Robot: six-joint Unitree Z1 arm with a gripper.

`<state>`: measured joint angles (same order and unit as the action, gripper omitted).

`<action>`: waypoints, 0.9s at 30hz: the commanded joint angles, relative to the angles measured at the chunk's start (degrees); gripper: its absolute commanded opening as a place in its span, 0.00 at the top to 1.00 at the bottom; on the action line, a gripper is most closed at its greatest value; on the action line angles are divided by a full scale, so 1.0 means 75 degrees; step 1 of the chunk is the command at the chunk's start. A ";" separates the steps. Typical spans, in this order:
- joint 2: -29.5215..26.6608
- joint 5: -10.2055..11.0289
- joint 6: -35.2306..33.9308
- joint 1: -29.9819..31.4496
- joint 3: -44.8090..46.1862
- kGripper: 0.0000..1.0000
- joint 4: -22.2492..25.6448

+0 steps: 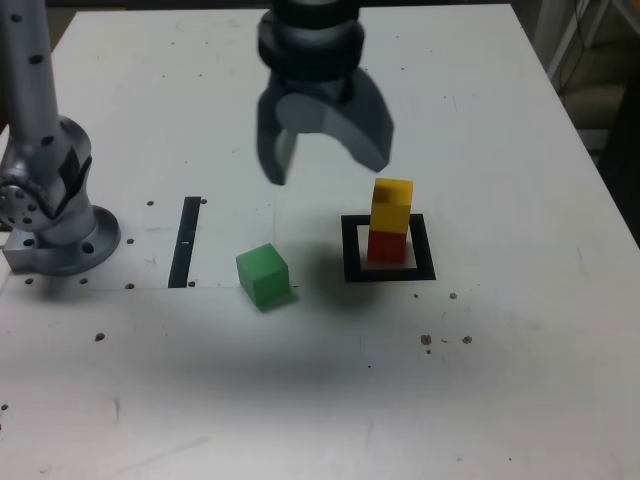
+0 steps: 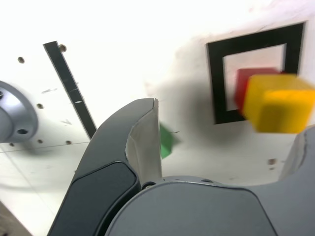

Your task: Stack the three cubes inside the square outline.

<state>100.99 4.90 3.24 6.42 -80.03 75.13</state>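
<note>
Gripper (image 1: 325, 155): jaws spread wide, nothing between them; raised above the table, up and toward the exterior view's left of the stack.
Yellow cube (image 1: 392, 205): resting on the red cube, slightly skewed against it.
Red cube (image 1: 387, 246): seated on the white centre of the square outline (image 1: 352, 248).
Green cube (image 1: 263, 276): lying on the white table (image 1: 320, 400), outside the outline, toward the exterior view's left of it, apart from the stack.
Black strip (image 1: 186, 240): flat on the table, between the green cube and the arm base (image 1: 55, 225).
</note>
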 commanded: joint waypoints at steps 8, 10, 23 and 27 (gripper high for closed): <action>-0.0680 -0.0020 -0.0293 0.0612 0.1016 0.00 -0.0194; -0.0756 -0.0042 -0.0319 0.0742 0.1240 0.00 -0.0308; -0.0844 -0.0232 -0.0383 0.1584 0.2323 0.00 -0.1000; -0.0838 -0.0192 -0.0233 0.1726 0.2541 0.00 -0.1154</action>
<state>94.91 3.26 0.95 19.15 -61.16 66.66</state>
